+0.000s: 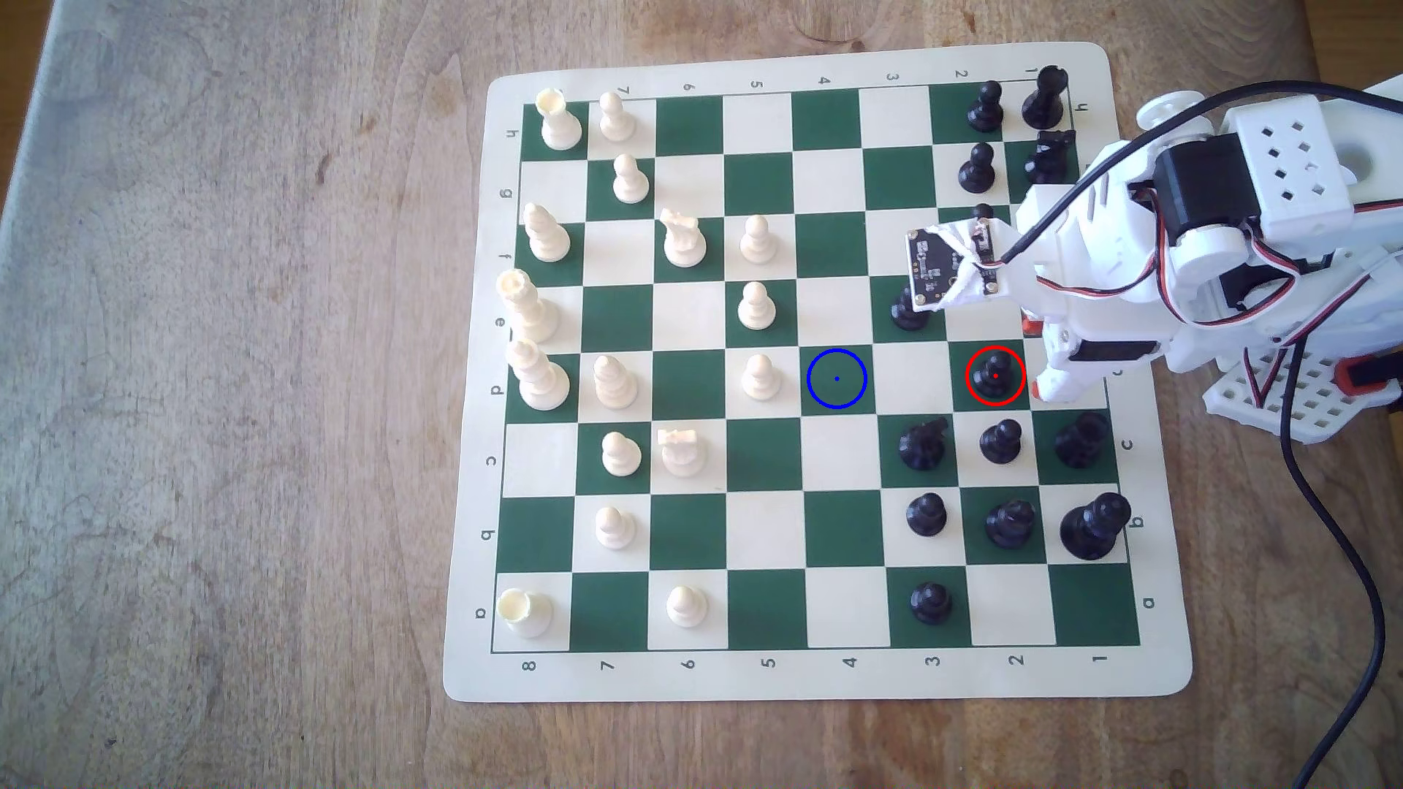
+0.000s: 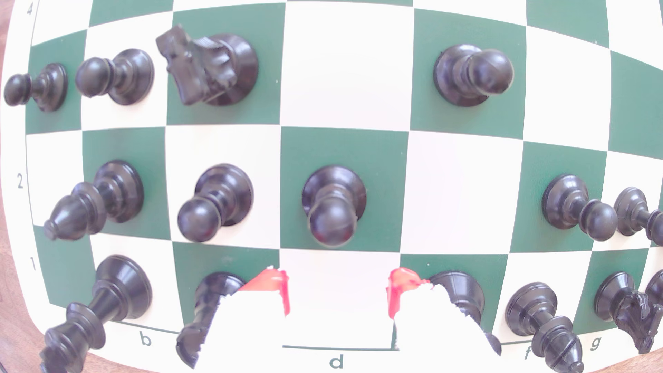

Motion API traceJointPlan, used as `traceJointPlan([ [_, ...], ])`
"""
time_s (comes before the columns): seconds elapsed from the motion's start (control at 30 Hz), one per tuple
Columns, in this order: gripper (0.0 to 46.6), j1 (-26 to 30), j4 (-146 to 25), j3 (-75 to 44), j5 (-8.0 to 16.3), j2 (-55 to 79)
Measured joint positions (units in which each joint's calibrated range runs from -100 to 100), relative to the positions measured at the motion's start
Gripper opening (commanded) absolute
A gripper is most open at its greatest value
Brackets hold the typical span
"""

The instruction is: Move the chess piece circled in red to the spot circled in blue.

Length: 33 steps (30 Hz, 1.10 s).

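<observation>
The hand [image 2: 337, 297] hangs wide open and empty, its red-tipped fingers [image 2: 272, 287] apart over the bare white square at the board's edge. Just ahead, on its green square, stands the chess piece [image 2: 333, 208], upright and untouched. Small glossy plastic, so likely light, stiff and slippery; I'd pinch below the ball head, at the collar. Well beyond, two squares on, waits the spot [image 1: 837, 378], unoccupied.
</observation>
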State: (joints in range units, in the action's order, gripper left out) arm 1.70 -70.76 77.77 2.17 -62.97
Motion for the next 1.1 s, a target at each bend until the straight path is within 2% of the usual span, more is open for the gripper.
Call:
traceJointPlan([
  [0.63,14.4,1.0,7.6,2.1,1.7,0.0],
  [0.73,13.6,1.7,7.8,2.1,2.0,0.0],
  [0.83,10.5,2.2,7.8,2.1,2.1,0.0],
  [1.1,9.9,2.9,8.7,2.1,2.5,0.0],
])
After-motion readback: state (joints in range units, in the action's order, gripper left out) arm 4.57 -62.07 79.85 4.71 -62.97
